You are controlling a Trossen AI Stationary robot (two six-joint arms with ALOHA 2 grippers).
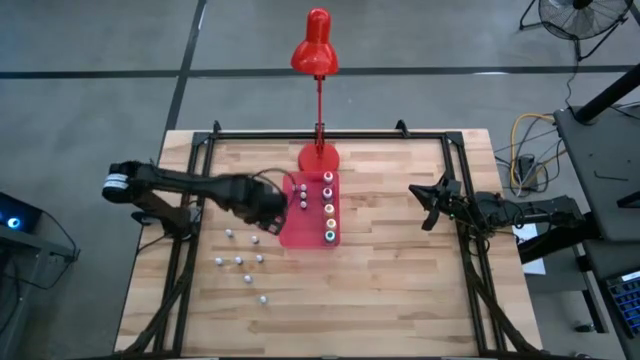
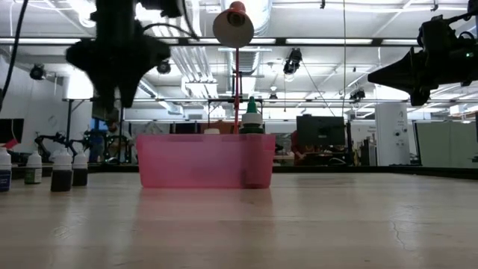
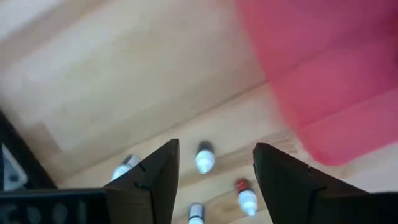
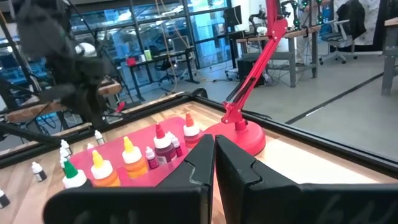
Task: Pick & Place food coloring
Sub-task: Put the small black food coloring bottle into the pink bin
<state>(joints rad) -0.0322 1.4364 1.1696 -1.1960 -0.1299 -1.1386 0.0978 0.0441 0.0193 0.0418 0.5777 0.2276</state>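
Bottles of food coloring (image 1: 240,262) are standing scattered on the wooden table (image 1: 400,270) near its left side, apart from the flat red tray (image 1: 300,232); the left gripper (image 1: 268,212) is hovering above the table just off the tray's left edge, its jaws parted and holding nothing; in the left wrist view a white-capped bottle (image 3: 204,158) is showing in the gap between the two dark fingers (image 3: 158,177), standing below them on the table and not touched by either, while another small bottle (image 3: 246,197) is sitting close to the other finger and a third (image 3: 124,168) is standing just outside the first; on the tray five larger bottles (image 1: 329,208) are standing in a row along its right side, with a few smaller ones (image 1: 301,196) beside them; the right gripper (image 1: 428,203) is waiting raised over the table's right side, well apart from the tray, its jaws pressed together and empty; the red desk lamp (image 1: 318,60) is standing with its base touching the tray's far end.
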